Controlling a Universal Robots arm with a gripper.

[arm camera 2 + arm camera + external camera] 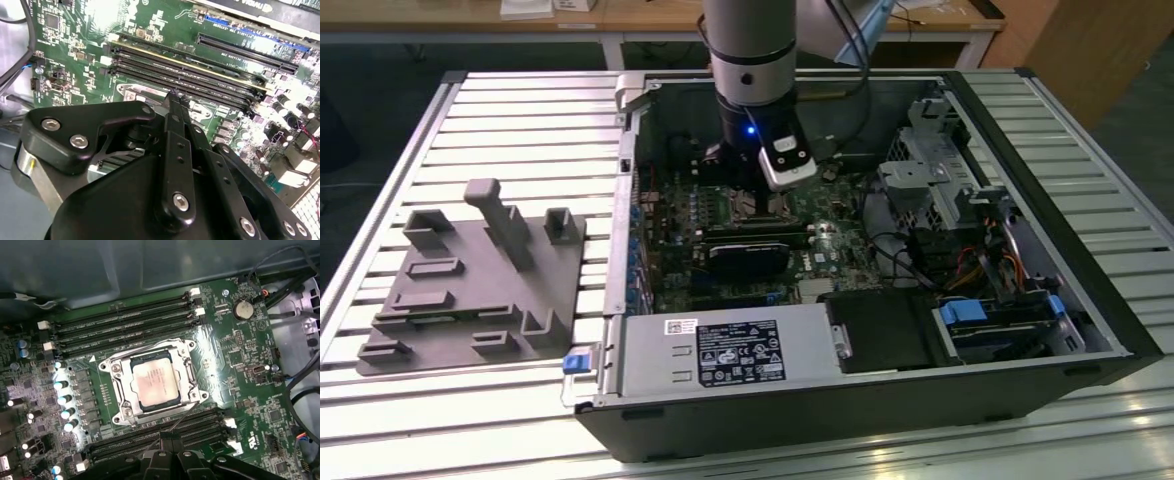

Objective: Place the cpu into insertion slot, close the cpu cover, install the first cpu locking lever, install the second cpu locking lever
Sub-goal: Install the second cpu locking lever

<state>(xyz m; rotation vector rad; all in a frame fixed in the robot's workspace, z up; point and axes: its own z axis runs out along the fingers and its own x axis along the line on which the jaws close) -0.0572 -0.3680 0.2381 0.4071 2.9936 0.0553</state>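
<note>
In the first wrist view the cpu (154, 384) lies flat in the insertion slot, silvery top up, and hides the slot's dark centre. The cpu cover (186, 371) is down around the chip as a metal frame. A thin cpu locking lever (186, 416) angles away from the socket's corner toward my fingertips. My gripper (165, 436) is shut, its tips at the lever's free end beside the memory slots. In the second wrist view the gripper (172, 96) points down at the board. In the exterior view the gripper (767, 190) hangs inside the open case (1107, 330).
Long memory slots (125, 325) run on both sides of the socket. A black graphics card (747, 255) and the labelled power supply (720, 350) lie nearer the case's front. Cables (300, 390) crowd one side. A grey fixture (467, 270) sits at the exterior view's left.
</note>
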